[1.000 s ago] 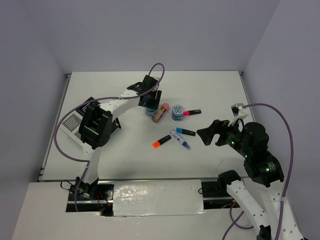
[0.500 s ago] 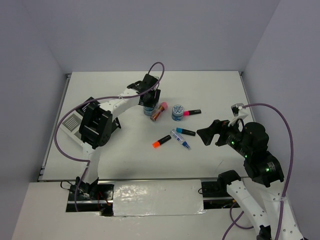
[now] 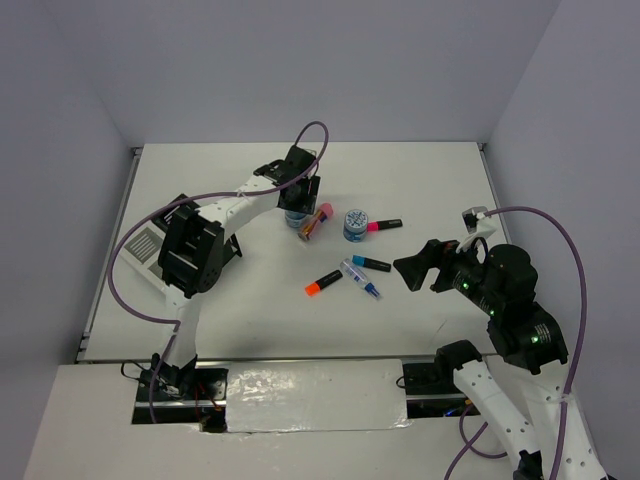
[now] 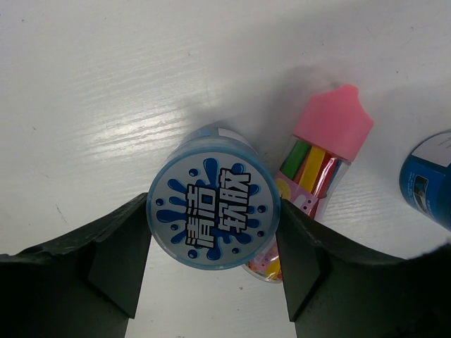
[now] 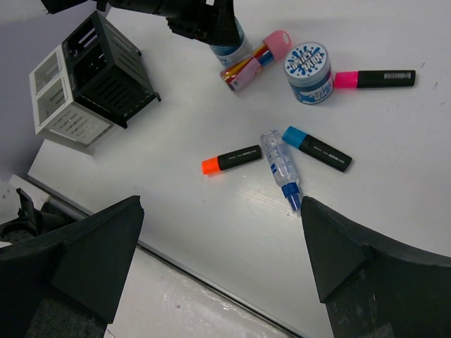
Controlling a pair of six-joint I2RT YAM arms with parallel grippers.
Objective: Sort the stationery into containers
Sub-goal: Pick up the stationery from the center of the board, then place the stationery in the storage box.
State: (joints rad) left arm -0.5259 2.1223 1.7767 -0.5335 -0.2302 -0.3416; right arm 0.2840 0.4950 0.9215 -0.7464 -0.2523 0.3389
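You had the left gripper (image 4: 211, 211) pinching the blue-white jar (image 4: 213, 222), one finger against each side of its lid.

**Hazards**
- The pink-capped cylinder (image 4: 320, 176) lay touching the jar, just outside one finger (image 4: 299, 267). Any lift or sideways sweep could have dragged or rolled it away.
- The hold sat on a round, smooth wall. A weak squeeze could have let the jar pivot or slip out during transfer.
- The organizer (image 5: 91, 77) stood well apart from the left gripper, behind its own arm. A low carry risked striking the organizer's wall.

The right gripper (image 5: 222, 204) was spread wide and held nothing. The markers (image 5: 231, 160) lay ahead of it.

**Not determinable**
- You could not tell whether the jar rested on the table (image 4: 106, 84) or hung clear of it.
- The cylinder's lower end was hidden behind the finger.
- A second jar (image 4: 430, 176) was cut off at the left wrist view's edge.
- The organizer's compartment contents could not be made out.
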